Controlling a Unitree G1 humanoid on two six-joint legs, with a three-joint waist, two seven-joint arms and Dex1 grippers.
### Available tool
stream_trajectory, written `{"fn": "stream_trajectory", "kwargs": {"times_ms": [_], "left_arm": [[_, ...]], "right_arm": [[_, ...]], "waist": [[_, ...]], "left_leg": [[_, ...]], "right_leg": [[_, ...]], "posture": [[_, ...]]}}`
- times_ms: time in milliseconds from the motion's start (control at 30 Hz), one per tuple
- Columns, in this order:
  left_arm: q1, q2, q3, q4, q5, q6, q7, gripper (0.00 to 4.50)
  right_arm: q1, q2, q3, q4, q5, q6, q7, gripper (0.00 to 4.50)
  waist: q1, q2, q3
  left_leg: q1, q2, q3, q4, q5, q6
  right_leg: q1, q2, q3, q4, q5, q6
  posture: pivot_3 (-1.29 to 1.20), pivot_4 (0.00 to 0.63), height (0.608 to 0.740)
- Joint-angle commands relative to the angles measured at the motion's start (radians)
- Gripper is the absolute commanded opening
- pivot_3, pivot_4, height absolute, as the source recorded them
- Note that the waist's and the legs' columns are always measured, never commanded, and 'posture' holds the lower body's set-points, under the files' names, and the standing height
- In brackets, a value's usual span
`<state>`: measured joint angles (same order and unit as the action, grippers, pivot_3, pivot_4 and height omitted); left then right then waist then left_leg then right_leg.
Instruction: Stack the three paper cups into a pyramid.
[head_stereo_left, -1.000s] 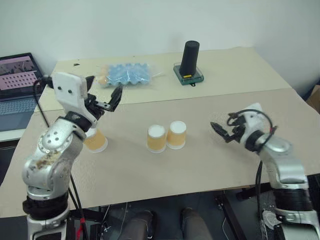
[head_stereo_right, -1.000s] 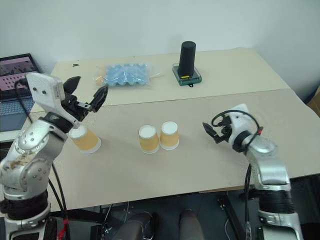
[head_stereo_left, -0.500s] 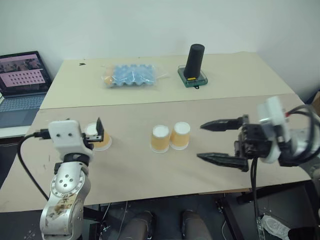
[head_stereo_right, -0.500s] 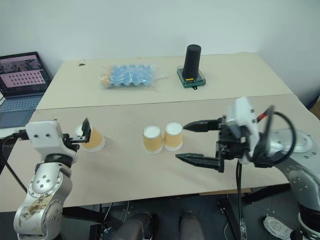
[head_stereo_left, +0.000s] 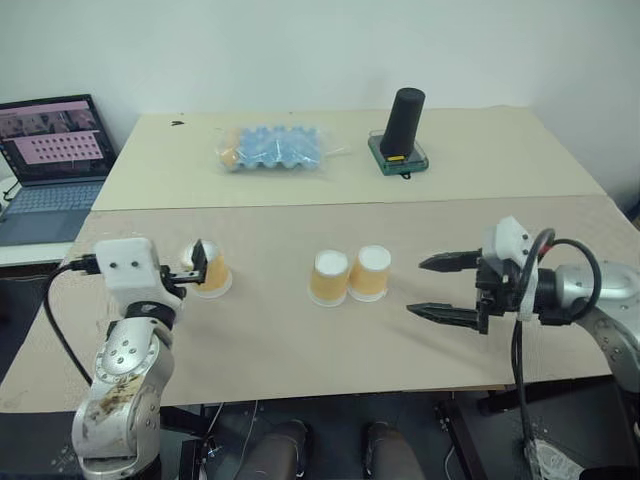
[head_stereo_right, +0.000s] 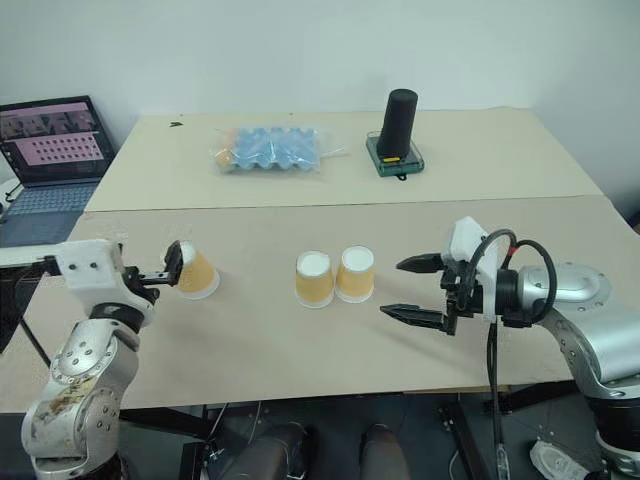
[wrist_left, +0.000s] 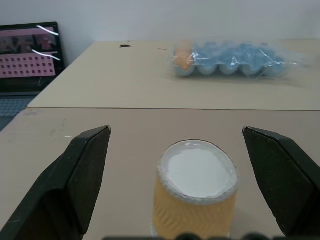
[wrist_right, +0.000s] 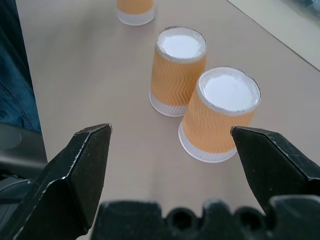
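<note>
Three orange cups (head_stereo_right: 313, 279) with white bases stood upside down, none stacked. Two touched; one stood apart. Both grippers, left (wrist_left: 175, 165) and right (head_stereo_right: 415, 289), gaped wide, holding nothing.

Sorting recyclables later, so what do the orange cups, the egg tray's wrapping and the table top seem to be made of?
The orange cups look like matte paper, with a wavy embossed sleeve and white ends. The egg tray's wrapping is probably thin clear plastic: glossy and crinkled. The table top seems a matte beige board, possibly laminate; I can't tell for sure.
</note>
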<state>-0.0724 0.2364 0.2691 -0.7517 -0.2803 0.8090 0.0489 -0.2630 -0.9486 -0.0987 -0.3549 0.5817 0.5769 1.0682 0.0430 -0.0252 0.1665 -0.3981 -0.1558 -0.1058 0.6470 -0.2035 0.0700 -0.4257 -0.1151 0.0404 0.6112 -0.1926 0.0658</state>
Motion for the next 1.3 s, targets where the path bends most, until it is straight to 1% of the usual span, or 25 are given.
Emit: {"fn": "stream_trajectory", "kwargs": {"times_ms": [33, 267, 400, 500, 633, 933, 1167, 1300], "left_arm": [[-0.032, 0.012, -0.001, -0.022, -0.009, 0.030, -0.009, 4.50], [-0.067, 0.039, 0.018, 0.046, 0.003, 0.022, -0.044, 4.50], [-0.038, 0.091, 0.059, 0.132, 0.013, -0.020, -0.092, 4.50], [-0.024, 0.109, 0.055, 0.186, 0.011, -0.049, -0.124, 4.50], [-0.004, 0.110, 0.052, 0.256, 0.020, -0.116, -0.155, 4.50], [-0.014, 0.111, 0.027, 0.350, 0.014, -0.220, -0.216, 4.50], [-0.015, 0.111, 0.030, 0.384, 0.015, -0.288, -0.235, 4.50], [-0.017, 0.097, 0.051, 0.364, -0.016, -0.339, -0.248, 4.50]], "right_arm": [[-0.009, -0.008, -0.026, -0.014, -0.011, -0.031, 0.007, 4.45], [-0.011, -0.006, -0.037, -0.014, -0.019, -0.031, -0.002, 4.45], [-0.012, -0.002, -0.045, -0.016, -0.018, -0.032, -0.009, 4.45], [-0.013, 0.000, -0.046, -0.018, -0.017, -0.033, -0.014, 4.45], [-0.013, 0.004, -0.049, -0.024, -0.013, -0.031, -0.021, 4.45], [-0.004, 0.003, -0.068, -0.023, -0.013, -0.028, -0.029, 4.45], [0.007, 0.004, -0.073, -0.025, -0.015, -0.025, -0.037, 4.45], [0.014, 0.000, -0.066, -0.015, -0.029, -0.029, -0.040, 4.45]], "waist": [[-0.005, 0.000, 0.000], [-0.003, 0.000, 0.000], [-0.005, 0.000, 0.000], [-0.004, 0.000, 0.000], [-0.003, 0.001, 0.000], [-0.001, 0.003, -0.002], [-0.001, 0.004, -0.002], [-0.001, 0.004, -0.002]], "left_leg": [[0.000, 0.000, 0.000, 0.000, 0.000, 0.000], [0.000, 0.000, 0.000, 0.000, 0.000, 0.000], [0.000, 0.001, 0.000, 0.000, 0.000, 0.000], [0.000, 0.001, 0.000, 0.000, -0.001, -0.001], [0.001, 0.001, 0.000, 0.000, -0.001, -0.001], [0.003, 0.001, 0.000, 0.000, -0.001, -0.001], [0.003, 0.001, 0.000, 0.000, -0.001, -0.001], [0.003, 0.001, 0.000, 0.000, -0.001, -0.001]], "right_leg": [[0.000, 0.000, 0.000, 0.000, 0.000, 0.000], [0.000, 0.000, 0.000, 0.000, 0.000, 0.000], [-0.001, 0.001, 0.000, 0.000, 0.000, 0.000], [-0.001, 0.001, 0.000, 0.000, 0.000, 0.000], [0.000, 0.001, 0.000, 0.000, 0.000, 0.000], [0.002, 0.000, 0.000, 0.000, 0.000, 0.000], [0.002, 0.000, 0.000, 0.000, 0.000, 0.000], [0.002, 0.000, 0.000, 0.000, 0.000, 0.000]], "posture": [[0.00, 0.150, 0.728], [0.00, 0.150, 0.728], [0.00, 0.150, 0.728], [0.00, 0.150, 0.728], [0.00, 0.150, 0.728], [0.00, 0.150, 0.728], [0.00, 0.150, 0.728], [0.00, 0.150, 0.728]]}}
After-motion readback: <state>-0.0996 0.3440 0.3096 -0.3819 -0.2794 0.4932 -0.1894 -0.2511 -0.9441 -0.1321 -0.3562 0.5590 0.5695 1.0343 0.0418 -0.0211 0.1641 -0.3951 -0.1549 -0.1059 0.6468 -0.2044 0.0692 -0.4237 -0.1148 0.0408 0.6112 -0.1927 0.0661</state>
